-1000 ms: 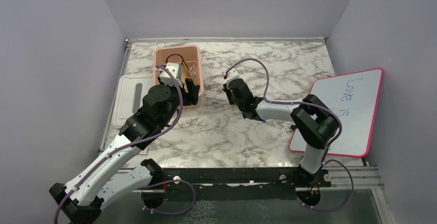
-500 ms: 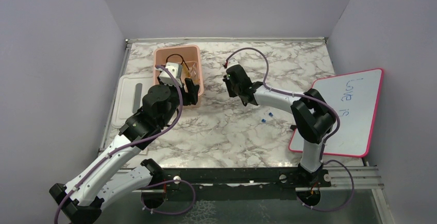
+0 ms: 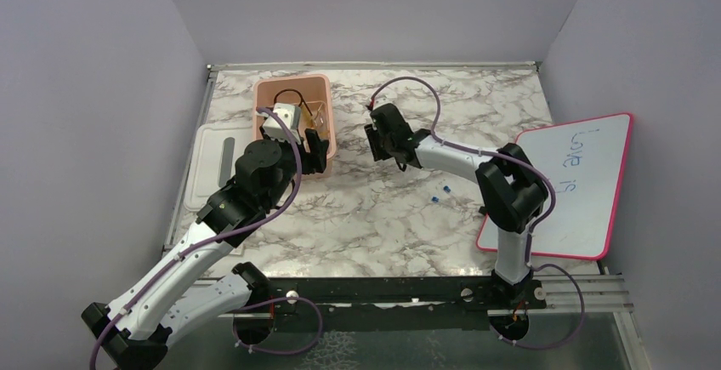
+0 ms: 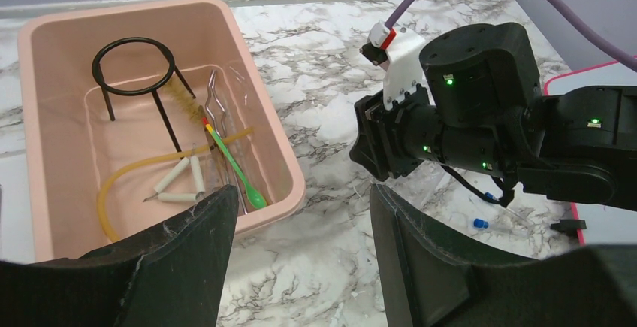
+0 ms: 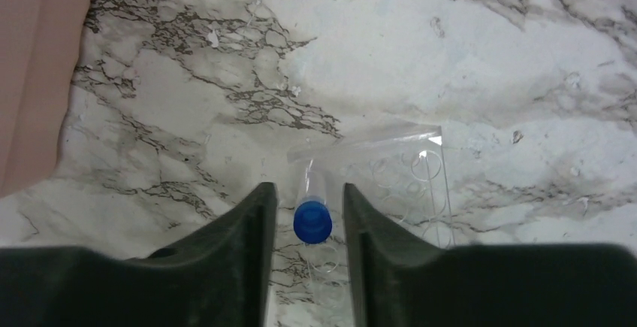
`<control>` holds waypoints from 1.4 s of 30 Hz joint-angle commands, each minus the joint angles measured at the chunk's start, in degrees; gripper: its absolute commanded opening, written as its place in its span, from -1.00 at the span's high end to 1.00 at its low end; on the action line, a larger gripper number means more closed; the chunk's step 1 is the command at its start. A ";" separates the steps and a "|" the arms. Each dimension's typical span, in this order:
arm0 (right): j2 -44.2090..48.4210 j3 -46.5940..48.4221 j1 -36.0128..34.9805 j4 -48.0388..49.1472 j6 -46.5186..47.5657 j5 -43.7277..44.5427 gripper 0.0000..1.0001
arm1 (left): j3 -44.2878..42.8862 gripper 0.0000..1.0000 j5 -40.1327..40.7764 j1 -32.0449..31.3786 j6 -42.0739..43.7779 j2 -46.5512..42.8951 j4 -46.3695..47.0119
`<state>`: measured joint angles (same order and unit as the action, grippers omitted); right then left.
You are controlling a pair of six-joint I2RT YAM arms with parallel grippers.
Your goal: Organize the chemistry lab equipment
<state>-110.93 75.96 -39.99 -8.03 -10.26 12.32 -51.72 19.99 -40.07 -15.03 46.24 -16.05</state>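
A pink tub (image 4: 285, 169) holds a black wire ring (image 4: 134, 64), a tan rubber tube (image 4: 135, 173), thin metal tongs (image 4: 214, 109), a small brush (image 4: 184, 94) and a red-tipped green stick (image 4: 236, 165). My left gripper (image 4: 300, 267) hangs open over bare marble by the tub's near right corner. My right gripper (image 5: 309, 214) is open around an upright clear tube with a blue cap (image 5: 312, 220), a gap showing on each side. That tube stands at a clear plastic rack (image 5: 409, 169). Tiny blue pieces (image 3: 440, 194) lie on the table to the right of the right gripper (image 3: 378, 145).
The pink-framed whiteboard (image 3: 578, 179) lies at the right edge of the marble table. A white lid (image 3: 212, 162) rests left of the tub (image 3: 293, 106). Grey walls close in the table on three sides.
My right gripper has turned a little, and its jaws have widened. The blue pieces on the marble now show to the right of it. The left arm has not moved.
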 commanded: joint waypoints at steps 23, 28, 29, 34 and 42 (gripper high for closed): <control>30.27 -20.14 0.24 -27.74 -26.14 16.50 -0.16 | 0.53 -0.97 -13.57 1.42 0.07 0.96 3.08; 32.58 -27.14 2.98 -25.48 -24.84 12.14 -0.50 | 1.50 -0.97 -24.56 1.52 0.32 0.99 6.80; 32.84 -28.37 3.69 -23.86 -23.57 10.83 -0.52 | 1.64 -0.96 -26.56 1.55 0.08 1.09 7.54; 31.71 -31.34 5.76 -19.60 -19.11 9.04 -0.44 | 2.15 -0.93 -31.85 1.51 -0.35 2.10 9.43; 29.78 -31.68 7.56 -16.07 -14.37 5.31 -0.15 | 2.06 -0.91 -31.34 1.49 -0.27 3.78 8.85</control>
<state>-80.38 44.56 -33.06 -27.44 -27.55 20.25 -50.09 -9.23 -38.74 -15.22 49.58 -9.08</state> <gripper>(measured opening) 0.579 0.957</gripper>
